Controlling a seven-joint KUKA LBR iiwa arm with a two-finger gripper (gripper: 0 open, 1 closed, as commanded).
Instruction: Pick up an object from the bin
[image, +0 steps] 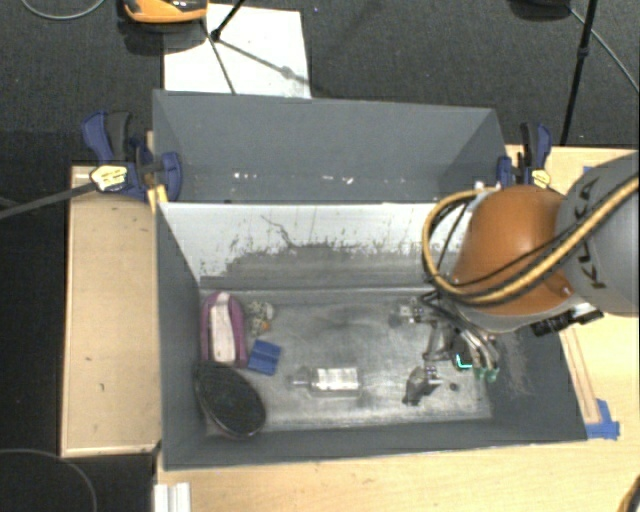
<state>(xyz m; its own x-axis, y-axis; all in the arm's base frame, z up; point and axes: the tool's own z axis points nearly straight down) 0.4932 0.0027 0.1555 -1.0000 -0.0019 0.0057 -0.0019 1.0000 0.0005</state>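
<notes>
Small clear piece (335, 380), pale and oblong with a silvery middle, lies flat on the floor of the bin (330, 440), close to the near wall and about midway across. No other thing touches it.

To its left, in the near left corner, a black oval disc (230, 401) leans against the wall. To its right, well apart from it, the pincer (428, 382) is low over a bare, scuffed patch of floor in the bin's right part. The clear piece is the loose thing nearest to it. I cannot tell whether the pincer is open or closed, and nothing can be seen gripped in it.

A little further back on the left, a small blue block (265, 357) lies tilted just beyond the disc. Just beside it on the left, a purple and pink bottle-shaped thing (222, 329) lies lengthwise along the left wall. Behind the block, a small mixed-colour bit (262, 315), too small to make out, sits near the foot of the far slope.

Above the pincer is the rounded orange cover (512, 250) of the wrist, with black and yellow cables (447, 262) looped round it. The grey arm (605, 225) comes in over the bin's right rim. The far wall is scratched and scuffed.
</notes>
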